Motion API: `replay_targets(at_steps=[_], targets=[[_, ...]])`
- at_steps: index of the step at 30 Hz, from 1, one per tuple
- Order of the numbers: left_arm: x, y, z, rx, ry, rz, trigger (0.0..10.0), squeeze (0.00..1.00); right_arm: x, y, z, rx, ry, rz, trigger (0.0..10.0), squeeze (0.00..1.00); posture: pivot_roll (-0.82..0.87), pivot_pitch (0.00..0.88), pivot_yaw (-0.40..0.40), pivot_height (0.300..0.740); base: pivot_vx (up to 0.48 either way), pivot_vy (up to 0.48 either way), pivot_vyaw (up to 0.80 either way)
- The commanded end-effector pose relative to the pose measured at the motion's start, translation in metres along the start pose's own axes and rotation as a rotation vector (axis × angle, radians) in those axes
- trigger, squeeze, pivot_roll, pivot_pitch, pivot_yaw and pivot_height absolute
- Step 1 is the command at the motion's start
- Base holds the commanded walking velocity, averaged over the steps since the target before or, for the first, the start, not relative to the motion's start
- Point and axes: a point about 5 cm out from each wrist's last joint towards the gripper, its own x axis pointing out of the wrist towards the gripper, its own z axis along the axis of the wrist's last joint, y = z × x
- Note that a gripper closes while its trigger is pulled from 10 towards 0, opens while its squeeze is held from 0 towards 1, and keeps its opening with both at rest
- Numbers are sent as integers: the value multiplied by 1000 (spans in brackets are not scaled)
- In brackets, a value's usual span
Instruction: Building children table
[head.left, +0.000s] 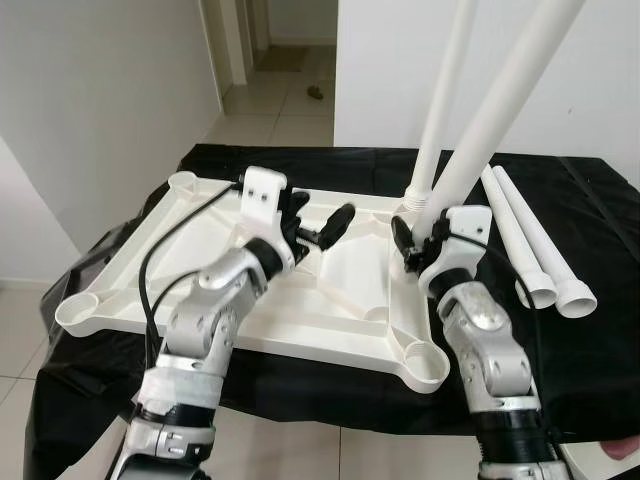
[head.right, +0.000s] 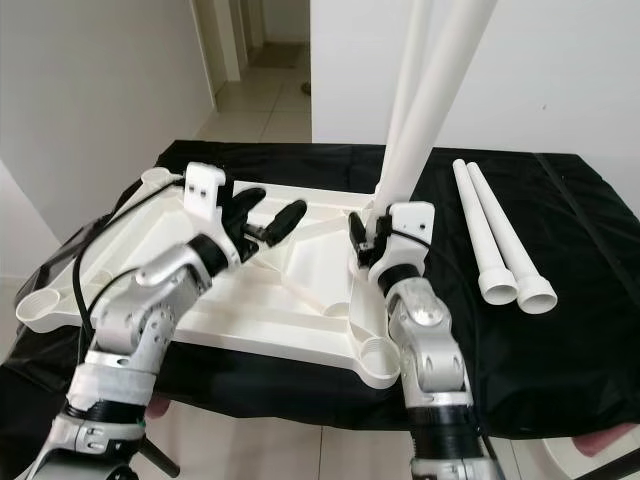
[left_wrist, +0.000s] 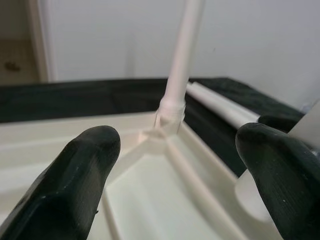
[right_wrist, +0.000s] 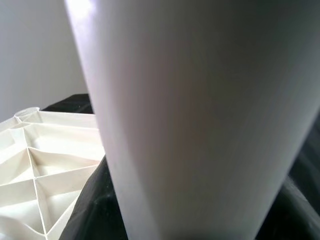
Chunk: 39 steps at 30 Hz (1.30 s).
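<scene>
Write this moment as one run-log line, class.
right gripper: shut on table leg | left gripper: open over tabletop | spare legs: on cloth

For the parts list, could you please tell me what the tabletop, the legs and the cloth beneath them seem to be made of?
Tabletop: apparently moulded white plastic, slightly glossy, with ribbed underside. Loose legs: smooth white tubes, probably plastic, with flared open ends. Cloth: thin black sheet, wrinkled with a slight sheen; fabric or plastic film, hard to tell.

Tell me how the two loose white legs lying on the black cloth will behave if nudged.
The two loose legs are smooth round tubes, so they would probably roll sideways on the black cloth. Their flared ends may make them curve rather than roll straight. They look hollow and plastic, likely light and stiff.
</scene>
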Motion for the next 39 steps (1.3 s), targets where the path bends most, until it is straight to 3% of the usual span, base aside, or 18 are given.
replay_targets(at_steps=[1,4,5,9,13,23,26,28,32,33,39], targets=[[-4,12,-5,16,12,199,10000,0,-2,3,-4,0,-6,-1,10000,0,-52,0,101,740,0,0,0],[-5,13,-7,18,18,206,10000,0,-4,3,-7,2,3,-6,10000,0,-58,0,117,740,0,0,0],[-6,13,-10,9,35,199,10000,0,-6,3,-9,-19,-7,-7,10000,0,-82,0,163,740,0,0,0],[-6,13,-11,12,41,193,10000,0,-6,3,-8,-26,-14,-8,10000,0,-82,0,163,740,0,0,0],[0,15,-8,26,45,184,10000,0,-1,-1,-3,-51,-57,-19,10000,0,-112,0,222,740,0,0,0],[2,17,-9,46,66,197,10000,0,7,-2,0,-51,-86,-21,10000,0,-104,0,234,740,0,0,0],[0,16,-10,51,74,197,10000,0,8,-2,0,-38,-88,-22,10000,0,-89,0,212,740,0,0,0],[-2,14,-12,71,79,188,10000,0,8,-2,-2,-32,-81,-16,10000,0,-54,0,139,740,0,0,0],[-3,13,-13,84,80,184,10000,0,7,-1,-3,-37,-78,-12,10000,0,-54,0,139,740,0,0,0],[-6,15,-16,92,74,186,10000,0,9,-1,-2,-12,-77,-7,10000,0,-11,0,56,740,0,0,0],[-9,19,-15,116,71,222,10000,0,10,-3,5,-16,-104,4,10000,0,2,0,38,740,0,0,0]])
